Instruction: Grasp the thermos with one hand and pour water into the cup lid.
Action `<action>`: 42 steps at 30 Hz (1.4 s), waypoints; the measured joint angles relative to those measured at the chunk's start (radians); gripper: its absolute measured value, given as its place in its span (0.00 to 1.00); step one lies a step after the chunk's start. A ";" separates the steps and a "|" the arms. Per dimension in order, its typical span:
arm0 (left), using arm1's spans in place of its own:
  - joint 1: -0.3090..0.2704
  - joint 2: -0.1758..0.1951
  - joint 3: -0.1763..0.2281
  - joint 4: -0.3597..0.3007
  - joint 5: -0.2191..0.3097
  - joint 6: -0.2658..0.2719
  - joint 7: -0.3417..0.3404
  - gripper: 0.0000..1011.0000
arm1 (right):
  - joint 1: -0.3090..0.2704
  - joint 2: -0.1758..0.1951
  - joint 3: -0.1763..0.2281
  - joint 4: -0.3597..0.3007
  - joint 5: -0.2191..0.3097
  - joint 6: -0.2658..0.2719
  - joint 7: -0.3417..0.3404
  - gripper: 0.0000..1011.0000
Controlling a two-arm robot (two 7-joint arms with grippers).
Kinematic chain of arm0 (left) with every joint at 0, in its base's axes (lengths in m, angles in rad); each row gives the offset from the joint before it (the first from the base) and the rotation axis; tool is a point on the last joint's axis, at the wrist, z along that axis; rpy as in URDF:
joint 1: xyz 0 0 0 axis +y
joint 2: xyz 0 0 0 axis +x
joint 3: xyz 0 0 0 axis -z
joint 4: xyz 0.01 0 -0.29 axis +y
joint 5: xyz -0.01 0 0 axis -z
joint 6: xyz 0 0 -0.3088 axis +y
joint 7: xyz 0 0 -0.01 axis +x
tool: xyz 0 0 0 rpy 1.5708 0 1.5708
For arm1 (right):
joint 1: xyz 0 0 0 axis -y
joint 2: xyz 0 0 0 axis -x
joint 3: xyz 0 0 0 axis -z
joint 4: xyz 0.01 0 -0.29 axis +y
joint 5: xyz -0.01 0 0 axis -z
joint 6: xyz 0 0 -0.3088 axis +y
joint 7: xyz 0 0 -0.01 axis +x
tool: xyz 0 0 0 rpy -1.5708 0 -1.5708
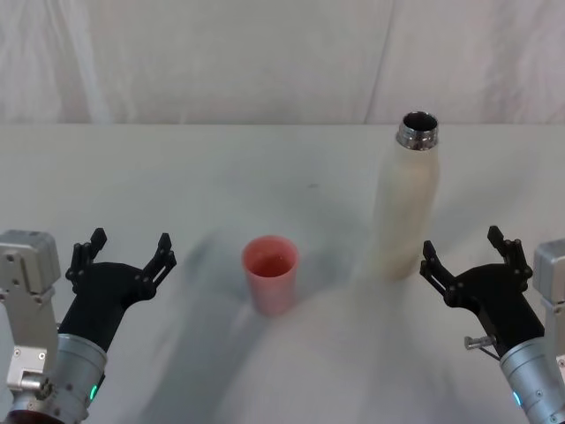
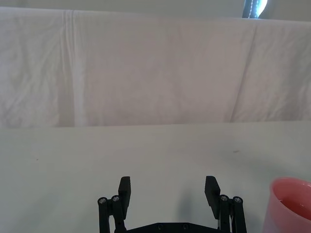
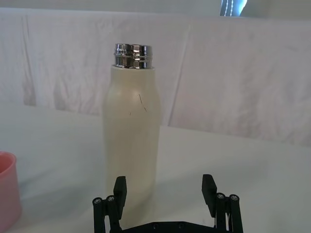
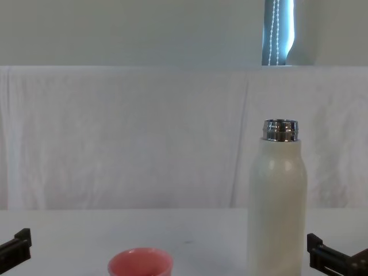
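Pre-grasp step, nothing held yet. The tall cream-white matte thermos (image 1: 406,208) with an open steel neck is stood upright on the white table (image 1: 132,177), right of centre; the small pink cup lid (image 1: 270,273) is set well apart on its left. The right gripper (image 1: 466,256), jaws spread, is parked just beside the bottle's base. The left gripper (image 1: 124,254) is idle, also released. Next: the right jaws should be advanced around the body and closed.

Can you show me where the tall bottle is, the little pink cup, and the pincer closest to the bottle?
thermos (image 1: 406,208): head view, middle of its cream body.
cup lid (image 1: 270,273): head view, on its pink side wall.
right pincer (image 1: 465,250): head view, midway between its open fingertips, beside the thermos.
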 joint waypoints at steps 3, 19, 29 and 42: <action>0.000 0.000 0.000 0.000 0.000 0.000 0.000 0.99 | 0.001 -0.008 0.003 -0.001 -0.007 -0.001 0.010 0.99; 0.000 0.000 0.000 0.000 0.000 0.000 0.000 0.99 | 0.057 -0.071 0.019 0.062 0.005 0.020 0.082 0.99; 0.000 0.000 0.000 0.000 0.000 0.000 0.000 0.99 | 0.088 -0.104 0.030 0.094 0.009 0.024 0.112 0.99; 0.000 0.000 0.000 0.000 0.000 0.000 0.000 0.99 | 0.132 -0.126 0.029 0.123 -0.002 0.041 0.130 0.99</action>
